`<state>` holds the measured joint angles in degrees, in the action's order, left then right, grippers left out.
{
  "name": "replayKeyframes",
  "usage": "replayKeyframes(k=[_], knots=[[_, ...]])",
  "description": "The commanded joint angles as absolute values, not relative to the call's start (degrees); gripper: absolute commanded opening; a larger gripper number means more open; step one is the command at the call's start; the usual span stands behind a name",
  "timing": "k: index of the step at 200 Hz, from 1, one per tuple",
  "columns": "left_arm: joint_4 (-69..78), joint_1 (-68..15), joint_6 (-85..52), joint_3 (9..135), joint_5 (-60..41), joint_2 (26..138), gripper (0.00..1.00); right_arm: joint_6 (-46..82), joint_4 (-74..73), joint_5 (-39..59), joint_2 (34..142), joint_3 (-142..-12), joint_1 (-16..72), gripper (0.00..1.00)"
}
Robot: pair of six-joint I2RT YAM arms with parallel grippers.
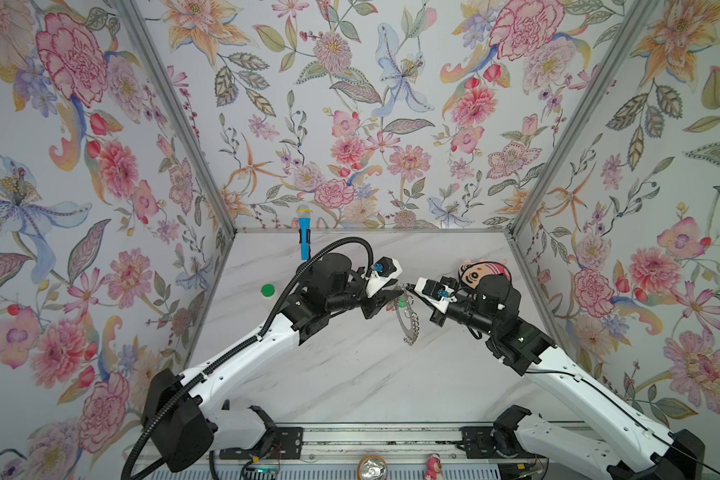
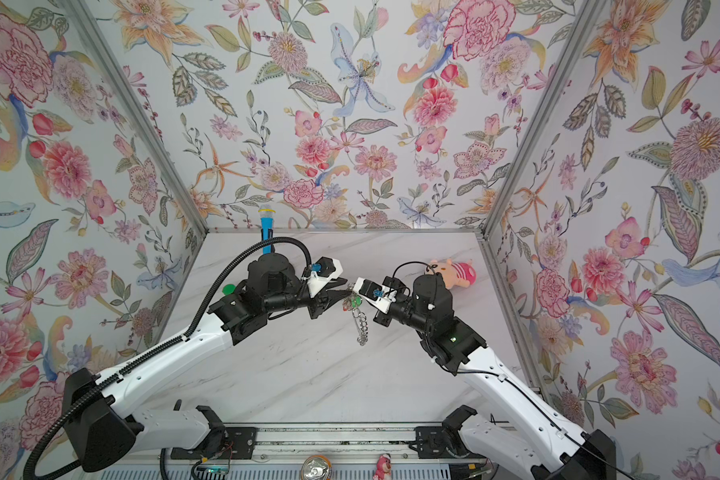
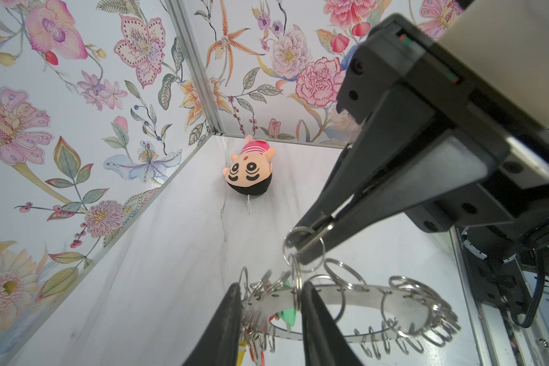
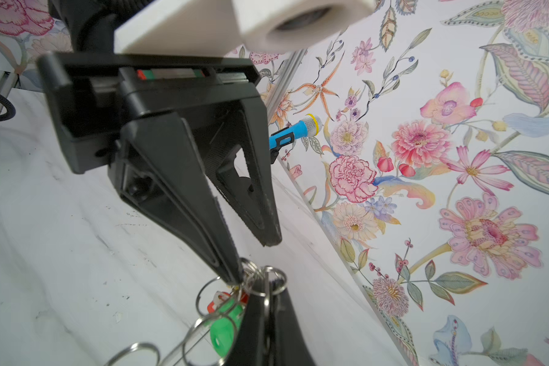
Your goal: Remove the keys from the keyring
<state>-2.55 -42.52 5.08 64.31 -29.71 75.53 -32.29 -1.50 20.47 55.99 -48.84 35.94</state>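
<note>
Keyring: flat grey metal disc fringed with wire loops point(image 1: 408, 322), held in mid-air.
Right gripper point(image 3: 308, 240): clamped on one loop at the keyring's edge.
Left gripper point(image 3: 271, 286): fingers point(image 3: 232, 317) apart, set astride the keyring's rim.
Keys point(image 4: 224, 329): green and orange-red plastic tags, hung at that rim.
Risk: the thin loop could be slipped from, and the keyring dropped.
Containers: none seen.

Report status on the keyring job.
Right end effector shut on keyring loop, keyring hanging. Left end effector open, straddling rim by keys. Nothing in the way.

Blue toy mic point(image 1: 304, 235), green cap point(image 1: 267, 290), plush doll point(image 1: 472, 272).
</note>
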Motion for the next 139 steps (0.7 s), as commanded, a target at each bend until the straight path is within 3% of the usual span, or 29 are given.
replayKeyframes(k=[1,34,122,139], knots=[[-3.25,-43.25,5.40,66.31,-29.07,75.94,0.26,-32.89,-2.80,20.13,56.07,-51.34,36.39,0.00],[-4.46,-43.33,6.62,67.12,-29.35,76.27,0.18,-32.93,-2.91,20.02,56.10,-51.48,36.60,0.00],[-9.26,-43.53,11.63,70.47,-31.42,78.46,0.09,-33.57,-1.73,19.56,55.64,-51.95,36.66,0.00],[-9.73,-43.56,12.78,70.91,-32.22,78.56,0.00,-33.66,-1.45,19.41,55.46,-51.95,36.69,0.00]])
